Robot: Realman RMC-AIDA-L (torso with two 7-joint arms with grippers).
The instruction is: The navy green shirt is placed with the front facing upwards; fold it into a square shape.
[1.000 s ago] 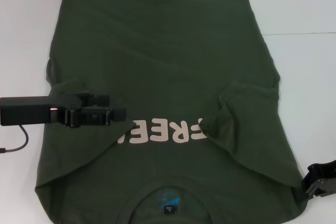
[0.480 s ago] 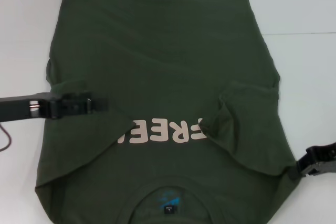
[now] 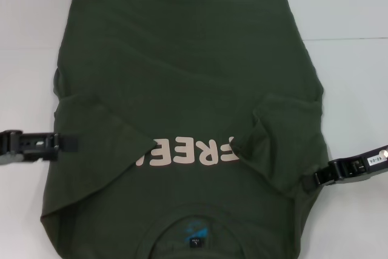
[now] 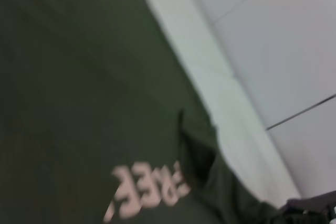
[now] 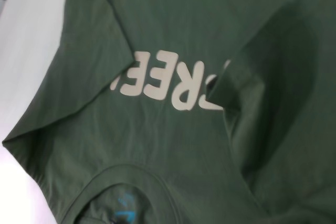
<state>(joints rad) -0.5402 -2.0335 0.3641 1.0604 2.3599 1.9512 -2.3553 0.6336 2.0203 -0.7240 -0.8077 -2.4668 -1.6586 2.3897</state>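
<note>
The navy green shirt [image 3: 188,59] lies front up on the white table, collar nearest me. Pale "FREE" lettering [image 3: 194,153] shows upside down across the chest. Both sleeves are folded inward: the left sleeve [image 3: 103,131] covers one end of the lettering, the right sleeve [image 3: 285,144] the other. My left gripper [image 3: 68,144] is raised at the shirt's left edge, just off the folded sleeve. At the right edge my right gripper [image 3: 318,178] touches the cloth, which is drawn inward there. The right wrist view shows the lettering [image 5: 168,80] and collar [image 5: 121,182].
The white table [image 3: 351,89] surrounds the shirt, with a thin seam line running along its right side. A blue-printed neck label [image 3: 195,233] sits inside the collar. The left wrist view shows the shirt [image 4: 79,77] and the right gripper [image 4: 315,208] far off.
My left gripper has drawn back left off the folded sleeve to the shirt's edge. My right gripper has moved inward and up to the right edge, and the right shoulder corner has shifted inward.
</note>
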